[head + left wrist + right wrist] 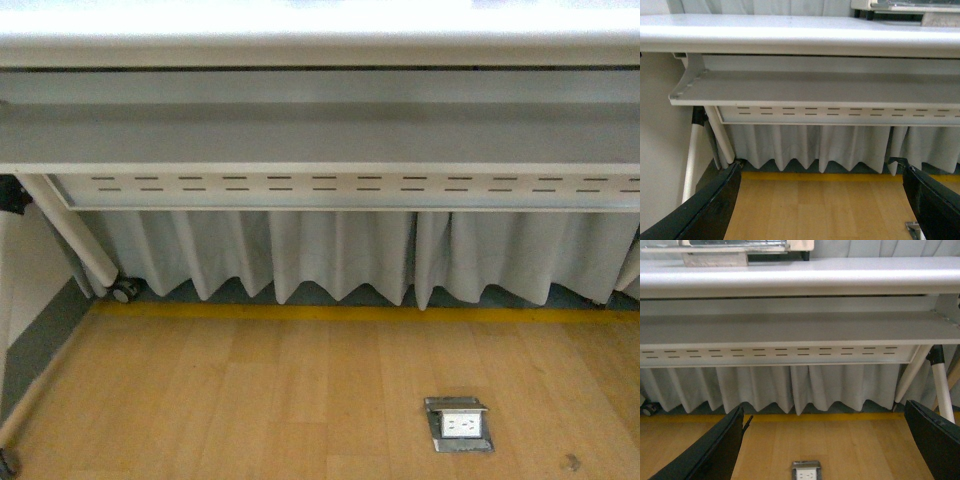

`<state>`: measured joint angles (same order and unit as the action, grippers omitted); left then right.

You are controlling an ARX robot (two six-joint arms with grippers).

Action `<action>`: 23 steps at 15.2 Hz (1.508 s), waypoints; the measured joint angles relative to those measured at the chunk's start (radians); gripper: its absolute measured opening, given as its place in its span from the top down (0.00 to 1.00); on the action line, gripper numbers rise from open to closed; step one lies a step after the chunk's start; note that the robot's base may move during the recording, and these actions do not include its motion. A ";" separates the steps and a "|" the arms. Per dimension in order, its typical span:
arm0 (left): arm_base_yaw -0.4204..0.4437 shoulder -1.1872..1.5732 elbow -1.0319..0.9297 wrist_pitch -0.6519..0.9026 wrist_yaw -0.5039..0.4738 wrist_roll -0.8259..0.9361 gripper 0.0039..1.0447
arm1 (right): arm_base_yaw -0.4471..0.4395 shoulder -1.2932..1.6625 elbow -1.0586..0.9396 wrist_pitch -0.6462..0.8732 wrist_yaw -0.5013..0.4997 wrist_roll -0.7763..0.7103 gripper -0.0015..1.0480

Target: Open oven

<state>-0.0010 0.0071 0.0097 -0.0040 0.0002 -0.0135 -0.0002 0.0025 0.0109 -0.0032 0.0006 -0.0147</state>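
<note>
Grey table (320,45) above wooden floor (300,400)

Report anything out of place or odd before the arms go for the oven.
Nothing spilled or damaged. One oddity: the floor outlet box has its lid flipped open. Only the oven's bottom edge peeks over the table edge. Both hands, left and right, hang open below table height.

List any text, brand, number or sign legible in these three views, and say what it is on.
None can be read.
The oven shows only its bottom edge above the table; no brand name is visible.
The floor socket box has no legible marking.
The yellow floor line is plain, without lettering.
</note>
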 joint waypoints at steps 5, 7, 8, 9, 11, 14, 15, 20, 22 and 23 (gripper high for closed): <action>0.000 0.000 0.000 0.000 -0.001 0.000 0.06 | 0.000 0.000 0.000 0.000 -0.001 0.000 0.06; 0.000 0.000 0.000 -0.004 -0.001 0.000 0.06 | 0.000 0.000 0.000 -0.003 0.000 0.000 0.06; 0.000 0.000 0.000 -0.002 -0.002 0.000 0.06 | 0.000 0.000 0.000 -0.002 0.000 0.000 0.06; 0.000 0.000 0.000 -0.003 0.000 0.000 0.06 | 0.000 0.000 0.000 -0.003 -0.001 0.000 0.06; 0.000 0.000 0.000 -0.002 0.000 0.000 0.06 | 0.000 0.000 0.000 -0.002 -0.001 0.000 0.06; 0.000 0.000 0.000 -0.002 0.000 0.000 0.06 | 0.000 0.000 0.000 -0.002 -0.001 0.000 0.06; 0.000 0.000 0.000 -0.002 0.000 0.000 0.06 | 0.000 0.000 0.000 -0.002 -0.001 0.000 0.06; 0.000 0.000 0.000 -0.002 0.000 0.000 0.06 | 0.000 0.000 0.000 -0.002 -0.001 0.000 0.06; 0.000 0.000 0.000 -0.002 0.000 0.000 0.06 | 0.000 0.000 0.000 -0.002 -0.001 0.000 0.06; 0.000 0.000 0.000 -0.002 0.000 0.000 0.06 | 0.000 0.000 0.000 -0.002 -0.001 0.000 0.06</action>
<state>-0.0010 0.0071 0.0097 -0.0055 -0.0002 -0.0139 -0.0002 0.0025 0.0109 -0.0051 -0.0002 -0.0147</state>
